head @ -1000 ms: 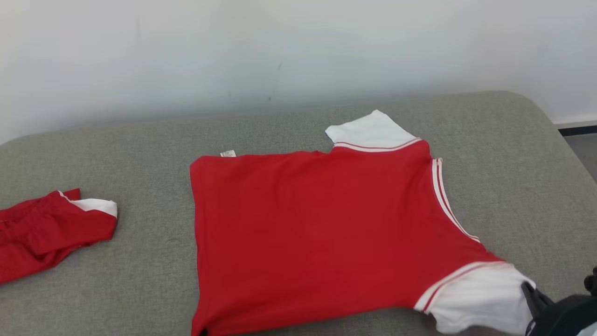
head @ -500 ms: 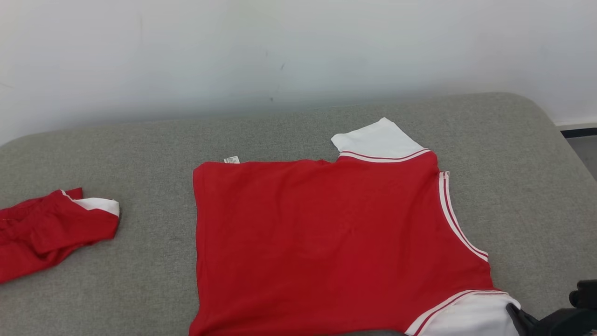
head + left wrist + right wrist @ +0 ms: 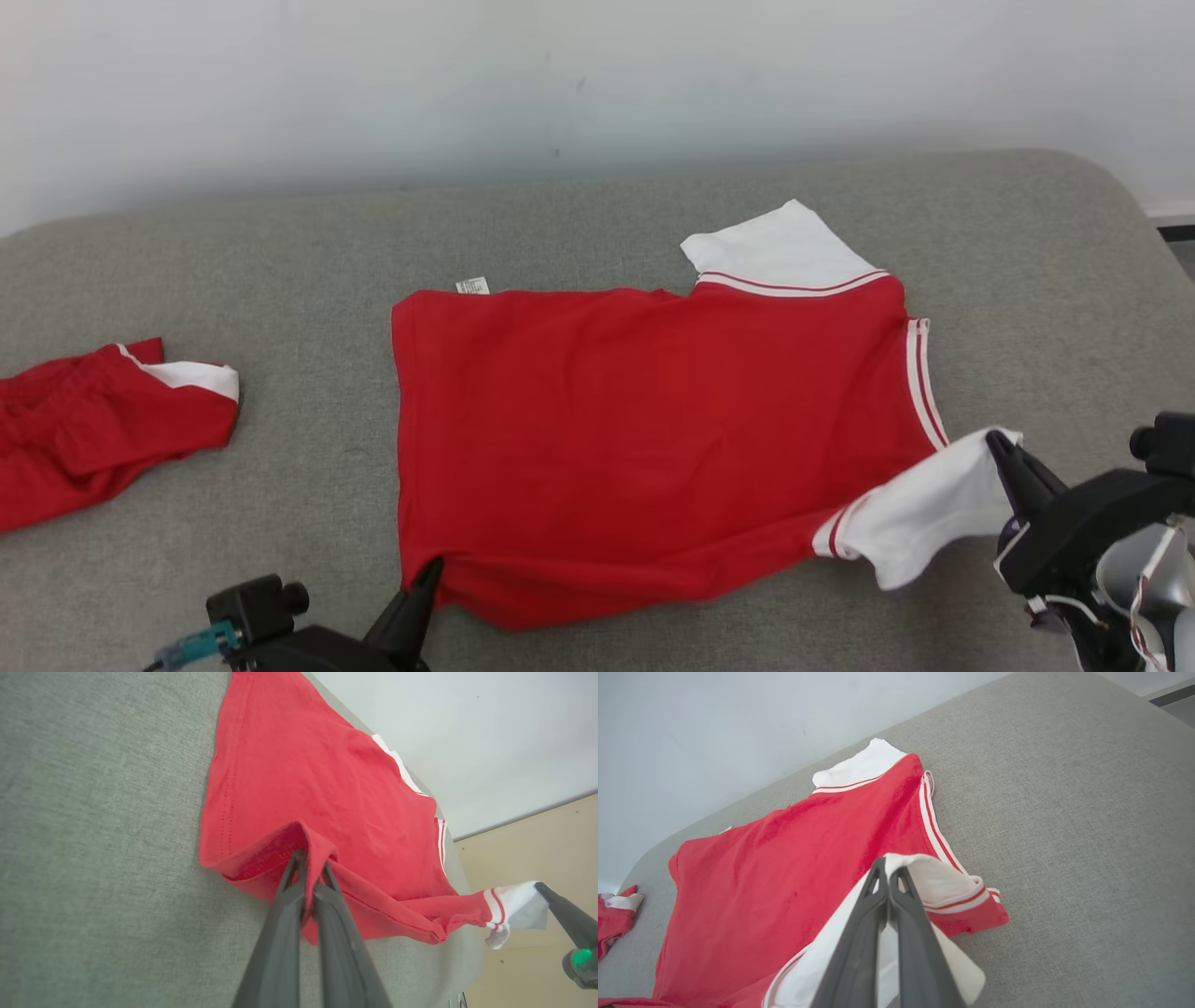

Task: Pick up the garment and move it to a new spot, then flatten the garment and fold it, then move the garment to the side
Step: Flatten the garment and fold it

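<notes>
The garment (image 3: 653, 411) is a red T-shirt with white sleeves, spread on the grey cushioned surface (image 3: 308, 252). My left gripper (image 3: 429, 571) is shut on its near hem corner, which bunches up around the fingers (image 3: 299, 891) in the left wrist view. My right gripper (image 3: 997, 446) is shut on the near white sleeve (image 3: 924, 509) and holds it lifted off the surface. In the right wrist view the sleeve cloth (image 3: 934, 882) drapes over my shut gripper (image 3: 889, 868). The far white sleeve (image 3: 780, 247) lies flat.
A second red and white garment (image 3: 103, 429) lies crumpled at the left edge of the grey surface. A pale wall (image 3: 560, 75) runs behind it. The surface's rounded right end (image 3: 1111, 196) drops to the floor.
Both grippers have lifted the shirt's near edge and carried it away from me. The left gripper has come into the head view, and the camera has shifted.
</notes>
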{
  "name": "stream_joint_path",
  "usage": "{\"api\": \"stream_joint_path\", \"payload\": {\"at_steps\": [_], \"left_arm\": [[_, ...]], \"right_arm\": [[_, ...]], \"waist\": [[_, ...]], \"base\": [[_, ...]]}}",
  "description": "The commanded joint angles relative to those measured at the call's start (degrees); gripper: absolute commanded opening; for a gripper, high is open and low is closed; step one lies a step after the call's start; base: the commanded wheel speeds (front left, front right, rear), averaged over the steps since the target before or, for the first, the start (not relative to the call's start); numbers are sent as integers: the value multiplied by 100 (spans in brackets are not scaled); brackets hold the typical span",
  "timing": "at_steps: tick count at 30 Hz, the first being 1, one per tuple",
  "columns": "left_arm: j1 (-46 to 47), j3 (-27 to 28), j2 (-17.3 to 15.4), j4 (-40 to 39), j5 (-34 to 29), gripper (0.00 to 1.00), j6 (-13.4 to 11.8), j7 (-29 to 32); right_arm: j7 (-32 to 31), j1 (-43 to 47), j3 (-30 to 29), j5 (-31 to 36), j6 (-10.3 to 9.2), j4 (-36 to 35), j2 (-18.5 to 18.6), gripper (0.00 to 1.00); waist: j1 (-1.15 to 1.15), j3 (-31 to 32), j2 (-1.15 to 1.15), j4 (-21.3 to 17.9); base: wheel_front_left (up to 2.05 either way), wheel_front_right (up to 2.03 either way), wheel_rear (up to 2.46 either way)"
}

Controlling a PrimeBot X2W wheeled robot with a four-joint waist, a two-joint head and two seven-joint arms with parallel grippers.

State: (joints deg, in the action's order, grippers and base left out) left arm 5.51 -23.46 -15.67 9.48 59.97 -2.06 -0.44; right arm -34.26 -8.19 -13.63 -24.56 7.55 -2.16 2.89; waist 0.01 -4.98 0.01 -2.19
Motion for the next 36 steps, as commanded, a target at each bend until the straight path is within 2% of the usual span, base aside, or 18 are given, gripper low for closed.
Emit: {"api": "stream_joint_path", "payload": {"at_steps": [1,11,23,24,25,26,32,36], "left_arm": [[124,36,15,79,30,0,21,-9],[1047,-25,134,870,-374,0,-24,-235],[1538,-7,232,1393,-451,0,138,-432],[1568,0,235,1425,-463,0,140,-469],[1625,10,244,1482,-493,45,170,-555],[1652,9,255,1509,-502,100,202,-590],[1755,-15,251,1635,-655,100,250,-922],[1637,-45,198,1615,-818,100,258,-1122]], "right_arm": [[92,-142,2,-15,-13,107,0,0],[615,-974,-101,108,-13,986,2,0],[1066,-1548,80,145,-13,1672,1,0],[1121,-1593,99,134,-13,1713,2,4],[1273,-1675,113,101,-13,1805,2,100],[1362,-1720,126,66,-13,1849,3,100],[1796,-1882,309,-118,-13,2033,12,100],[2005,-1803,422,-249,-13,1983,151,100]], "waist": [[-1,-109,-1,65],[-1,-442,-1,127],[-1,-717,-1,88],[-1,-732,-1,89],[-1,-752,-1,93],[-1,-757,-1,96],[-1,-698,-1,104],[-1,-597,-1,109]], "base": [[0,0,0],[0,0,0],[0,0,0],[0,0,0],[0,0,0],[0,0,0],[0,0,0],[0,0,0]]}}
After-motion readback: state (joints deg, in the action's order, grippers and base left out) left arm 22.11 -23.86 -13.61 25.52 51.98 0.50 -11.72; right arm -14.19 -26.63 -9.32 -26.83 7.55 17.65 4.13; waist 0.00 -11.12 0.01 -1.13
